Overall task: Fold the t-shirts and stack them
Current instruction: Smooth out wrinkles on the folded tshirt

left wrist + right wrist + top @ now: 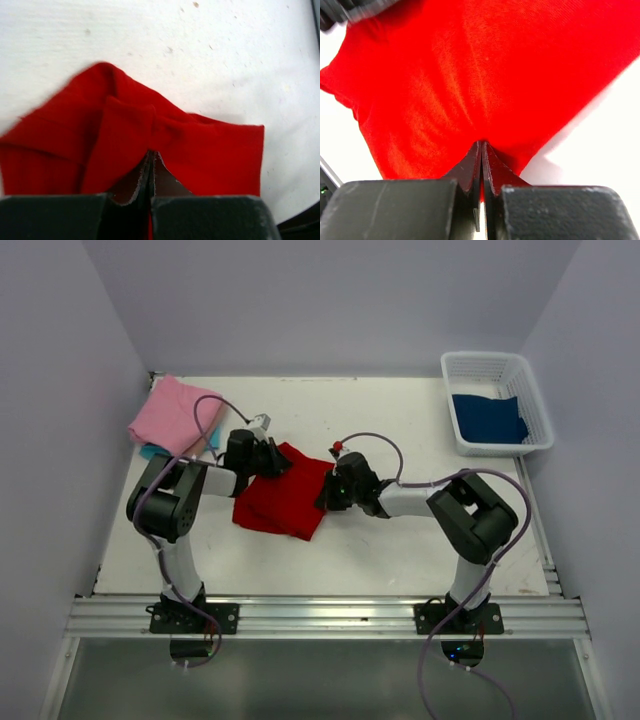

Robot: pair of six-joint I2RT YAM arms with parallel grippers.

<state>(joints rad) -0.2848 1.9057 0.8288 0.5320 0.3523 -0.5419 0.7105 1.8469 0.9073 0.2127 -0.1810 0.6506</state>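
We see our left hand [151, 156] pinched shut on the red t-shirt [288, 502], our right hand [481, 146] clamped on its opposite edge, cloth lying (partly folded) mid tabletop [400, 550], pink t-shirt [170, 415] far left.

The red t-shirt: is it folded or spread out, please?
Folded: the red t-shirt lies as a compact square with overlapping layers.
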